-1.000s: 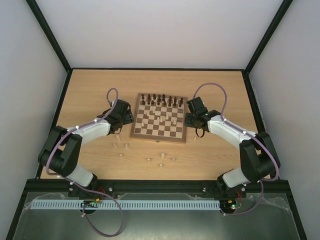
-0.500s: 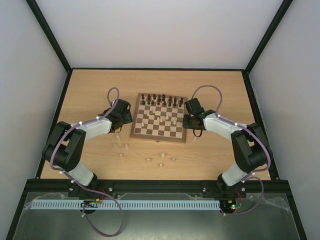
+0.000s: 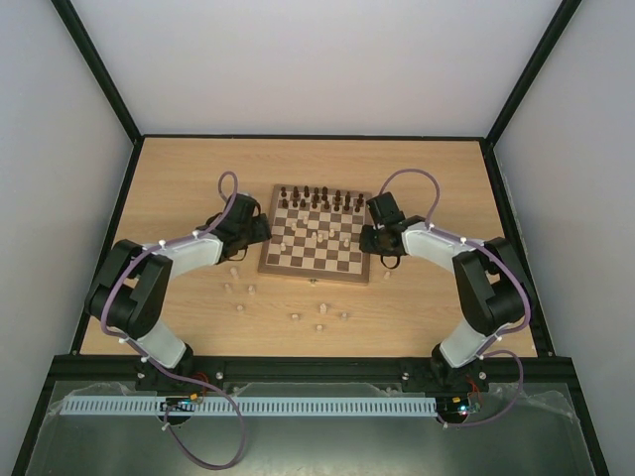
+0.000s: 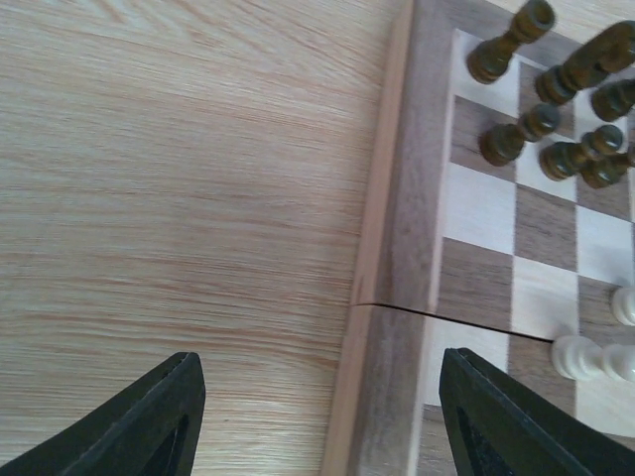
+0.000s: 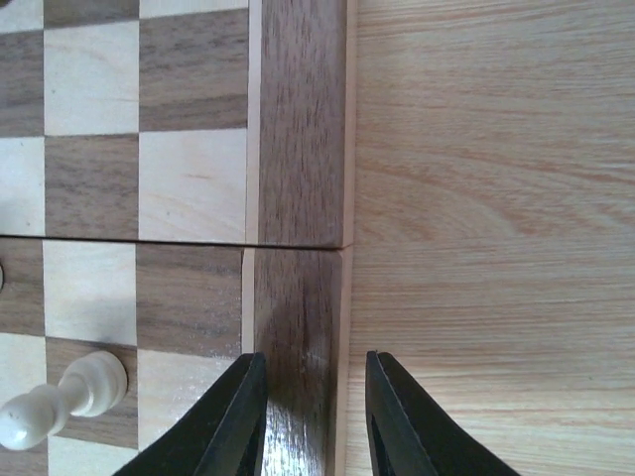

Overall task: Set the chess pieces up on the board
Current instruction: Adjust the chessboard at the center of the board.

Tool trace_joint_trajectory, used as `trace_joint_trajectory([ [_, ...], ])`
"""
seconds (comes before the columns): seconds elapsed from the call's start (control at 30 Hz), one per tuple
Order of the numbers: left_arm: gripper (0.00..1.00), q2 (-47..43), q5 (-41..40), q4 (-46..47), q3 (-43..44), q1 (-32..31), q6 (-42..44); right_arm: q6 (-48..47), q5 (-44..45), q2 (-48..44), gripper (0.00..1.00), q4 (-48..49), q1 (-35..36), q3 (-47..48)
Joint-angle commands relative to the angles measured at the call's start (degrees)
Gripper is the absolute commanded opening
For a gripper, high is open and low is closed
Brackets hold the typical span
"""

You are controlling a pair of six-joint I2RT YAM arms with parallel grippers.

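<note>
Left tool spread; right tool narrowed, grip unclear; both straddling rim of the board, seemingly squaring it; next, stray chess pieces.

Enclosure: white back wall, plain pale side panels left and right. Black corner posts slant up from rear table corners. Table: light wood-grain top, thin black edge trim. Near edge: black rail, white perforated strip, grey translucent sheet below. Light even, diffuse; shadows soft.
</note>
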Motion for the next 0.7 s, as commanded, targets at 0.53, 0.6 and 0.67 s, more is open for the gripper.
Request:
trace_joint_trajectory([
  [0.53, 0.68, 2.9, 3.9, 5.0, -1.6, -3.6, -1.0, 2.2, -1.8, 1.6, 0.27, 1.0, -1.3, 2.6],
  [0.6, 0.67, 3.0, 3.7, 5.0, -1.5, -4.3, -1.1, 2.3, -1.7, 1.8, 0.26, 1.0, -1.3, 2.9],
  [0.67, 0.68, 3.1, 3.7, 5.1, -1.4, -4.8, -1.2, 2.4, -1.7, 2.1, 0.26, 1.1, -1.4, 3.2],
])
